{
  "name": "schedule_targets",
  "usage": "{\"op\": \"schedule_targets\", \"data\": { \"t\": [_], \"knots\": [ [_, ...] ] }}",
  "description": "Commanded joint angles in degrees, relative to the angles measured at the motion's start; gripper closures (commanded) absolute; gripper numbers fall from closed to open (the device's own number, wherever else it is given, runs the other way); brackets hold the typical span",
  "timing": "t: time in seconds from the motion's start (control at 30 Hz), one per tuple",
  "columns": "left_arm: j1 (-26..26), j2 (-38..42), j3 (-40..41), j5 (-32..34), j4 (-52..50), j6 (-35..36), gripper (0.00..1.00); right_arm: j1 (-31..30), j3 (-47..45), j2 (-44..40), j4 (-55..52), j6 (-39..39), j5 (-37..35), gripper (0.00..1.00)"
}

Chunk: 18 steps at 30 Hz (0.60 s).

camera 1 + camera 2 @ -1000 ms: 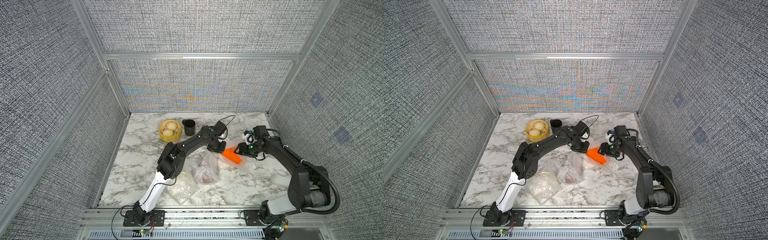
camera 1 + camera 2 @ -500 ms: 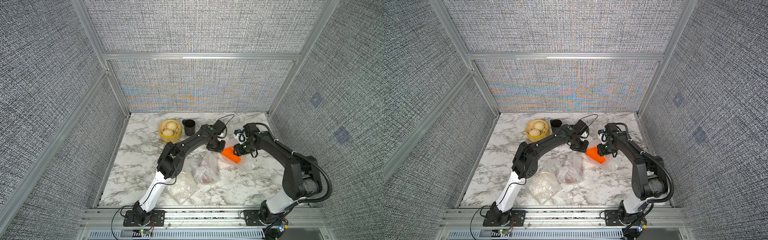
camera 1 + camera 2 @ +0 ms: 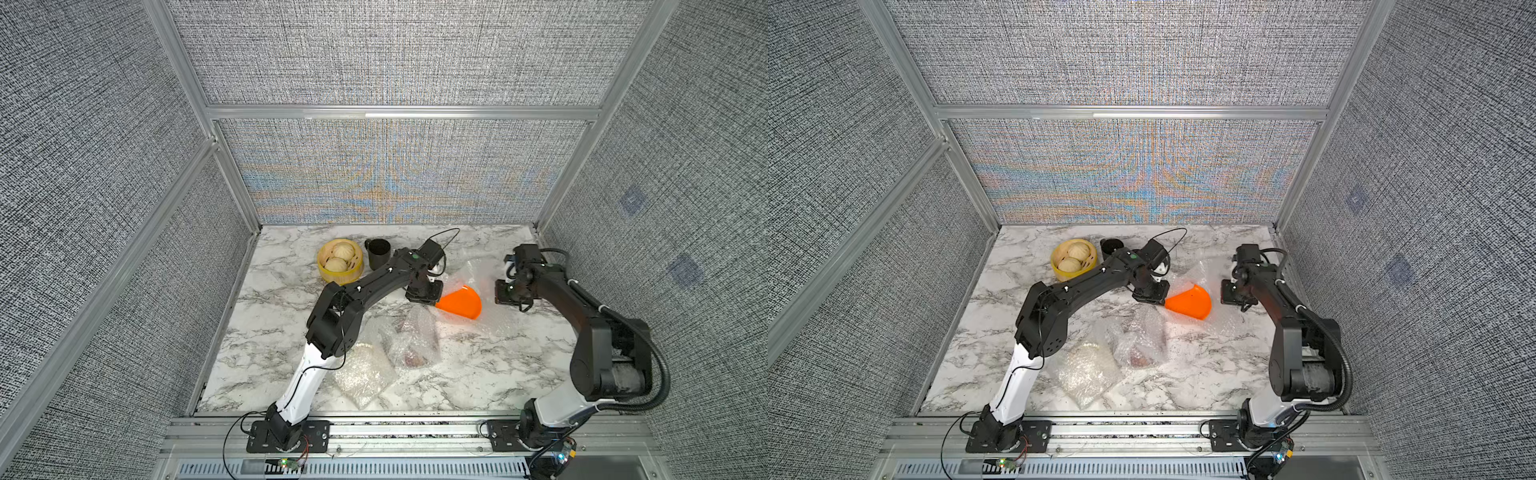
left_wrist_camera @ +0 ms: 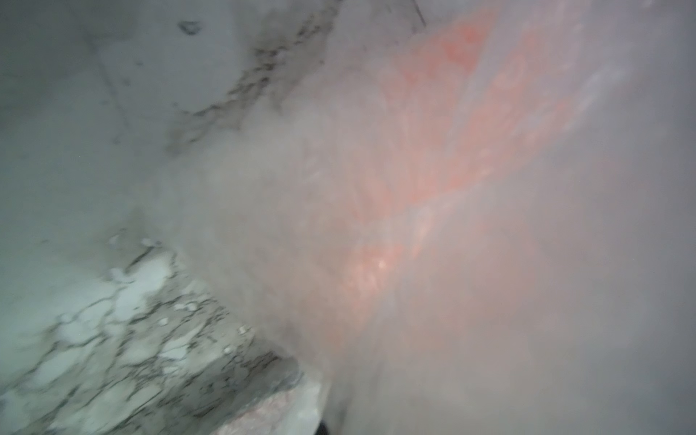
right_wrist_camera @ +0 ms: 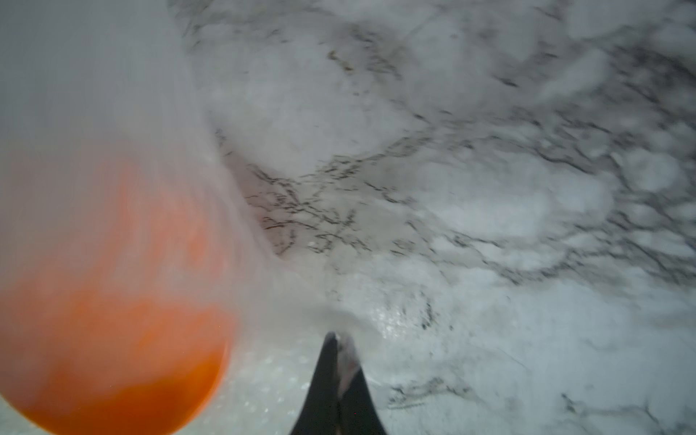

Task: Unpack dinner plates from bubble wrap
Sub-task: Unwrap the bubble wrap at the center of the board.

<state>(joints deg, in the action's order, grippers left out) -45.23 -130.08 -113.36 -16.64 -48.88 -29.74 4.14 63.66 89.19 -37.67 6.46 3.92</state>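
Orange plate (image 3: 460, 305) stands tilted near the middle of the surface (image 3: 282, 299). Its rim is clamped in the closed left gripper (image 3: 432, 302), and loose bubble wrap (image 3: 498, 328) lies beneath and beside it. The right gripper (image 5: 337, 361) is pinched fully together, apparently on a fold of that wrap. Risk: pulling the wrap may drag the plate out of the narrow rim grip and drop it. The thin film may also slip free.

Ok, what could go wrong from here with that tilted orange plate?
1. The orange plate sits tilted at the left end effector; a hard pull by the right end effector, shut on the bubble wrap, might flip it onto the marble table.
2. The wrapped bundle lies close beside the plate and could get dragged or struck.
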Motion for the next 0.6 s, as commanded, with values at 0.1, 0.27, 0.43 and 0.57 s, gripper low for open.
{"op": "schedule_targets", "data": {
  "t": [0.1,0.27,0.43,0.57],
  "knots": [
    [2.6,2.0,4.7,-1.2,4.5,-5.9,1.0,8.0,-3.4,-5.0,2.8,10.0,8.3,1.0],
    [2.4,1.5,5.1,-4.0,5.2,-5.8,0.6,8.4,-3.4,-4.3,2.2,8.8,14.6,1.0],
    [2.4,4.8,5.8,-1.4,2.9,-3.4,0.33,8.0,-1.9,-6.1,-0.4,6.5,10.8,0.58],
    [2.4,7.3,3.2,3.0,-2.2,0.4,0.3,2.0,1.7,-10.3,-2.8,3.9,9.6,0.48]
  ]
}}
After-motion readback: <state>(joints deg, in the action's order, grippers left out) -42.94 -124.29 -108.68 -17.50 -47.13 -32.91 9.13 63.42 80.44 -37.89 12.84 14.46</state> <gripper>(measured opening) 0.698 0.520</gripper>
